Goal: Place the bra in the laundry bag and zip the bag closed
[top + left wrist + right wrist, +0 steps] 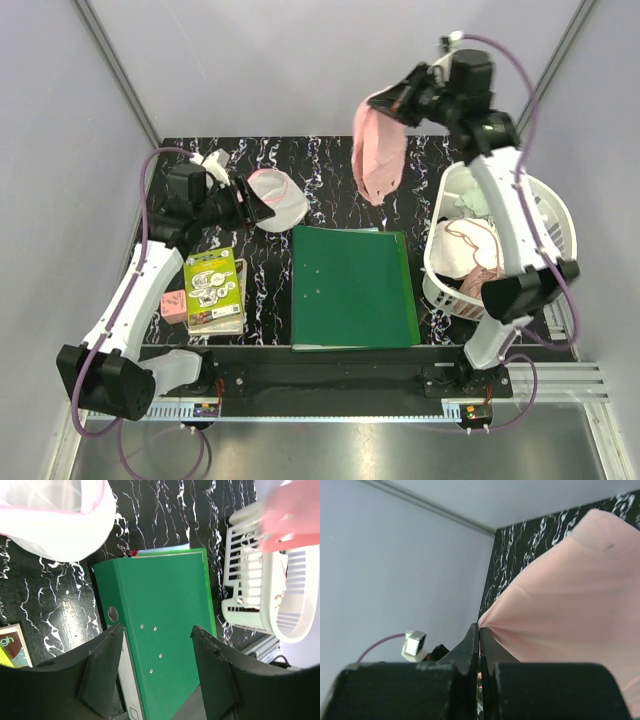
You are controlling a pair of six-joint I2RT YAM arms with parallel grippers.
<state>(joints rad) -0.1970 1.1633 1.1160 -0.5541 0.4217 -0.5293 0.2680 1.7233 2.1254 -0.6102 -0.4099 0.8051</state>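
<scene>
Right wrist: bra [560, 605] pinched between right jaws.

You're looking down on a table [320, 165] topped in black with white marble veining. Plain pale grey panels box it in: a back wall [330, 60], a left wall [60, 150] and a right wall [610, 120]. A slim metal post [115, 65] runs up the left corner where two panels meet. Along your near edge sits a ribbed aluminium rail [560, 375], and below it a dull steel-looking sheet [350, 450], perhaps the floor. The light is soft and even, leaving a pale sheen [65, 597] on the tabletop.
</scene>
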